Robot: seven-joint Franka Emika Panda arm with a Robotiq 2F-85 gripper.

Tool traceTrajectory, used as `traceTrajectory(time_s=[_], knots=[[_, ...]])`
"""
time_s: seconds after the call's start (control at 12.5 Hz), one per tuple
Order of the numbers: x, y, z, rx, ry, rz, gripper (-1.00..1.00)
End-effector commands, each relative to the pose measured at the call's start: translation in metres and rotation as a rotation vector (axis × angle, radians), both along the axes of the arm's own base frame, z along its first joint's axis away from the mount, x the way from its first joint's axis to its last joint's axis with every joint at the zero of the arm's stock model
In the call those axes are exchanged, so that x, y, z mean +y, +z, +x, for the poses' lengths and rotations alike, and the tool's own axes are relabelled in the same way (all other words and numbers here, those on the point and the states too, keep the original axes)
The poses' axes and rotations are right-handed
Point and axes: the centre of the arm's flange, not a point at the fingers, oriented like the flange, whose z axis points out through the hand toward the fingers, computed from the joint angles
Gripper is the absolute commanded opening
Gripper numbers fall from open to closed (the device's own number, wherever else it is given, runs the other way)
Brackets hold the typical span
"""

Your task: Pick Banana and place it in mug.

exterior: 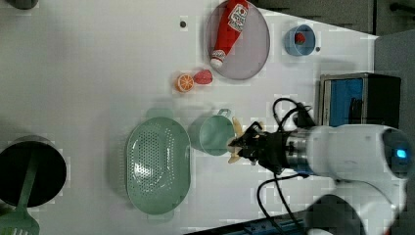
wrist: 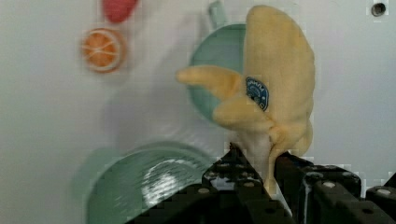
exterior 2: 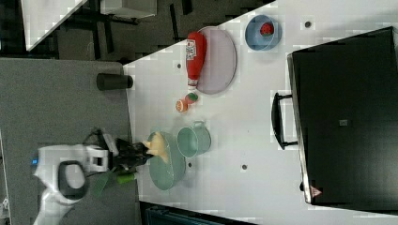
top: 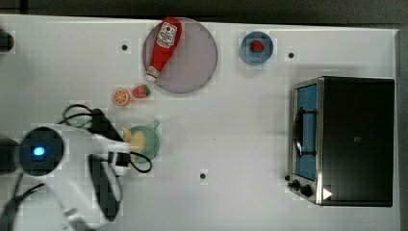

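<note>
My gripper (wrist: 261, 172) is shut on the stem end of the pale yellow banana (wrist: 275, 79), which carries a small blue sticker. The banana (top: 135, 138) hangs in the air over the left rim of the teal-green mug (top: 150, 144) in the top view. In the left view the banana (exterior: 236, 142) sits at the right edge of the mug (exterior: 211, 134), with the gripper (exterior: 244, 146) just behind it. In the right view the banana (exterior 2: 157, 144) is held above the table to the left of the mug (exterior 2: 193, 140).
A pale green perforated basket (exterior: 157, 164) lies beside the mug. An orange slice (top: 121, 97) and a strawberry (top: 141, 91) lie near a grey plate (top: 192, 62) holding a ketchup bottle (top: 164, 45). A blue dish (top: 257, 47) and a toaster oven (top: 346, 139) stand farther right.
</note>
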Motion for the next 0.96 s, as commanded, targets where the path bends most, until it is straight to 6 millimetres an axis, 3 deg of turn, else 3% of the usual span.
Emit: traceTrajectory(time_s=[0.08,0.4,0.88,0.96], knots=[[-0.004,-0.023,0.004,-0.095,-0.060,-0.005,-0.53],[-0.003,-0.059,-0.006,-0.078,-0.152,-0.001,-0.48],[-0.005,-0.054,-0.002,-0.102,-0.159,0.010,0.93],[-0.004,-0.047,0.002,-0.125,-0.163,0.022,1.00]])
